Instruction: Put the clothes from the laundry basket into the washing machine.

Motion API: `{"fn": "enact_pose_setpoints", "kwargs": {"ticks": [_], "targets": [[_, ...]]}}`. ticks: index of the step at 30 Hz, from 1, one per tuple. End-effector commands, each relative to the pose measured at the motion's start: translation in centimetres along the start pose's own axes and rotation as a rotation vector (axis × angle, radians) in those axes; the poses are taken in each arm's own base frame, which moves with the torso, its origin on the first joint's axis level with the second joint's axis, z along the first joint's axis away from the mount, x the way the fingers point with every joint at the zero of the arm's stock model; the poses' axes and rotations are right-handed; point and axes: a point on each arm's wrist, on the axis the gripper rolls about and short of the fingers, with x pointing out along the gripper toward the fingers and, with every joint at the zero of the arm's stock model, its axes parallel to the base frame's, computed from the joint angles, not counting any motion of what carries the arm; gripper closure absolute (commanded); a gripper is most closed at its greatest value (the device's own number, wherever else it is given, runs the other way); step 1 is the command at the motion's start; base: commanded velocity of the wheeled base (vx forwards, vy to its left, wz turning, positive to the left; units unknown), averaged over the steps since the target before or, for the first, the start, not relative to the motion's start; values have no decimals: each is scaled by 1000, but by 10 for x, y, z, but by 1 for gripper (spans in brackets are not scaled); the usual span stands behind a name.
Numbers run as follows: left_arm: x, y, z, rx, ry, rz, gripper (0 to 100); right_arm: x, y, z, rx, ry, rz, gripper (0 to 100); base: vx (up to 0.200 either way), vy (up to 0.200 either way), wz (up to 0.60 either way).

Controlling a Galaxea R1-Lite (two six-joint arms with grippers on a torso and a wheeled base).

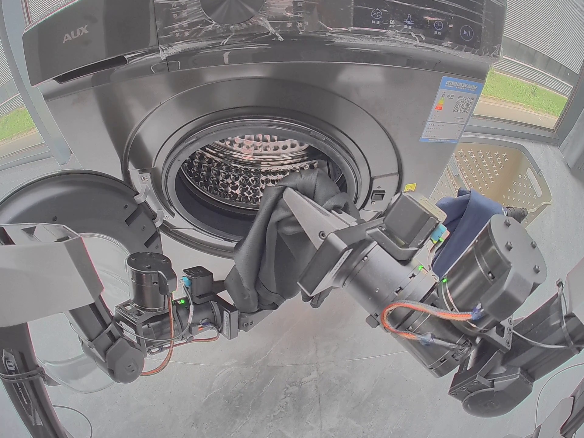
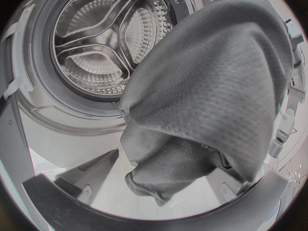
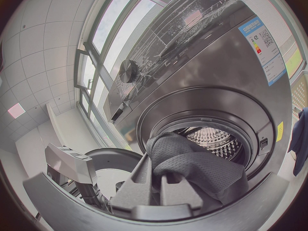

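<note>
Head cam catches a blue garment (image 1: pixel 465 220) by the laundry basket (image 1: pixel 517 177); left wrist cam, the drum (image 2: pixel 96 48). Right gripper (image 3: pixel 157 172) pinches the grey garment (image 1: pixel 267 244) at the washing machine (image 1: pixel 365 104) mouth, left gripper (image 2: pixel 160 177) spread wide underneath.

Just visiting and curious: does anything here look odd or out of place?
Crinkled plastic film covers the washing machine's control panel, and a blue cloth hangs over the laundry basket's edge.

I have a dark grey garment (image 3: pixel 195 166) pinched between the fingers of my right gripper (image 3: pixel 156 177), held up in front of the washing machine (image 3: pixel 205 71) opening. The steel drum (image 3: pixel 215 140) shows behind it. A blue cloth (image 3: pixel 300 141) hangs off to one side.
</note>
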Motion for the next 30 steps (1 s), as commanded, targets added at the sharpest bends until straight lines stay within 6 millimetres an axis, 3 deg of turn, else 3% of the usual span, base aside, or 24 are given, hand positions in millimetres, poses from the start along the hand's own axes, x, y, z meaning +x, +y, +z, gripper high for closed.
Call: {"fn": "enact_pose_setpoints", "kwargs": {"ticks": [1, 8, 13, 23, 30], "targets": [[9, 1, -9, -3, 15, -4, 100, 0, 0, 0, 0, 1, 0, 100, 0, 0, 0], [11, -4, -4, 14, -33, -21, 100, -2, -1, -1, 0, 1, 0, 100, 0, 0, 0], [2, -10, -2, 28, -63, -31, 100, -4, -4, -4, -8, 13, -7, 100, 0, 0, 0], [-70, -29, 3, 57, -143, -24, 100, -3, -37, -11, -61, 42, -106, 100, 0, 0, 0], [-112, -43, 19, 72, -239, -39, 100, -10, -46, -14, -93, 70, -133, 100, 0, 0, 0]]}}
